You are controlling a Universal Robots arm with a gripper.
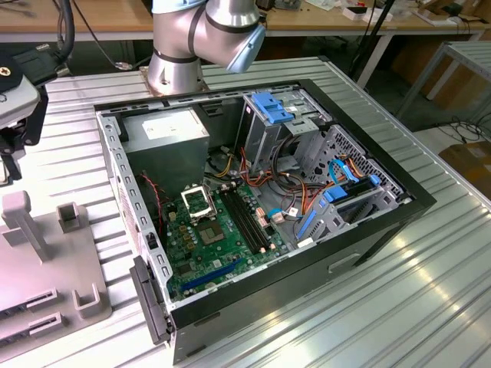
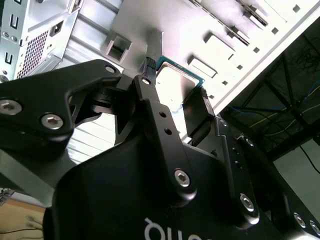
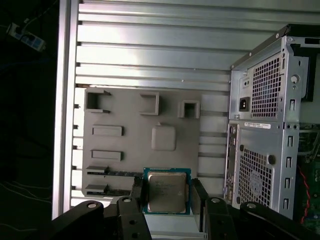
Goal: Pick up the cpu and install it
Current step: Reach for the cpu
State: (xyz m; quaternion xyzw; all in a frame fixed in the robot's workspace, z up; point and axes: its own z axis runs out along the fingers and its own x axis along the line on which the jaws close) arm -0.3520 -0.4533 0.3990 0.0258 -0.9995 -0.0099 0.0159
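Open PC case (image 1: 414, 201) on the ribbed table (image 1: 430, 307). Inside: motherboard (image 1: 222, 245) with the black socket (image 1: 198, 202), power supply (image 1: 165, 130), blue-tabbed drive cage (image 1: 268, 115) and loose cables (image 1: 295, 188) beside the socket. The cpu (image 3: 166, 191) is outside the case, clamped edge to edge in the gripper (image 3: 167, 200), green rim showing in both wrist views. The grey fixture plate (image 3: 130, 135) lies behind it. The case's rear panel (image 3: 260, 165) stands just beside the plate, and the table edge (image 3: 65, 125) runs along the plate's other side. Bare ribbed table lies beyond.
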